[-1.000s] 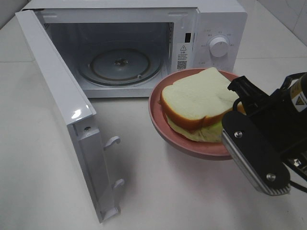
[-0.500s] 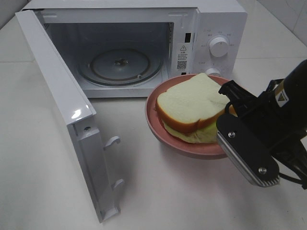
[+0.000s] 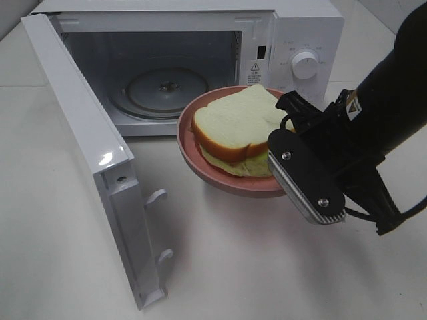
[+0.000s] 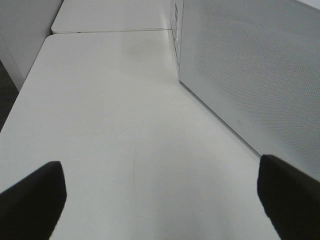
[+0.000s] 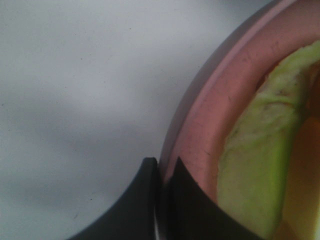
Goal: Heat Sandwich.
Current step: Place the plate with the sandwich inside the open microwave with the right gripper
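The sandwich (image 3: 233, 127), pale bread with a brown crust and a greenish layer under it, lies on a round pink plate (image 3: 200, 167). My right gripper (image 3: 285, 137) is shut on the plate's right rim and holds it just in front of the open microwave (image 3: 293, 33). Up close in the right wrist view, the right gripper (image 5: 160, 172) pinches the pink plate rim (image 5: 210, 125), with the sandwich's green edge (image 5: 255, 165) beside it. My left gripper (image 4: 160, 200) is open over bare counter, with nothing between its fingers. It does not show in the exterior view.
The microwave door (image 3: 87, 133) swings wide open to the left, its edge reaching toward the counter's front. A glass turntable (image 3: 167, 90) lies inside the cavity. A white perforated microwave panel (image 4: 250, 75) stands close beside the left gripper.
The right gripper has carried the plate and sandwich leftward and back, nearer the microwave opening. The left gripper shows no change.
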Robot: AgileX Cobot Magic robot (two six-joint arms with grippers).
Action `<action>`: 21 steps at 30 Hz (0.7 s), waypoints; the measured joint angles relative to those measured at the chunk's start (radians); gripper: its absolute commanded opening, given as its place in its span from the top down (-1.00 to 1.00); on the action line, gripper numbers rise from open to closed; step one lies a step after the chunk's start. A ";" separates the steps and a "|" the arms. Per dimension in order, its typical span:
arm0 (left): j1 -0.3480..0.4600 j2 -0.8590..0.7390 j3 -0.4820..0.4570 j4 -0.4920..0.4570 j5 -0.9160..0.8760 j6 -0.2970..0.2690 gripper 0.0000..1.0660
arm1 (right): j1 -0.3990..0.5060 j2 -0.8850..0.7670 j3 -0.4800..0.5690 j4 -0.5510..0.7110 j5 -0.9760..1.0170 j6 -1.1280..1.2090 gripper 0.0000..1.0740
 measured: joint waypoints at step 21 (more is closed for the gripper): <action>0.000 0.000 0.000 0.000 0.000 0.000 -0.83 | 0.017 0.082 -0.047 0.025 -0.053 -0.025 0.99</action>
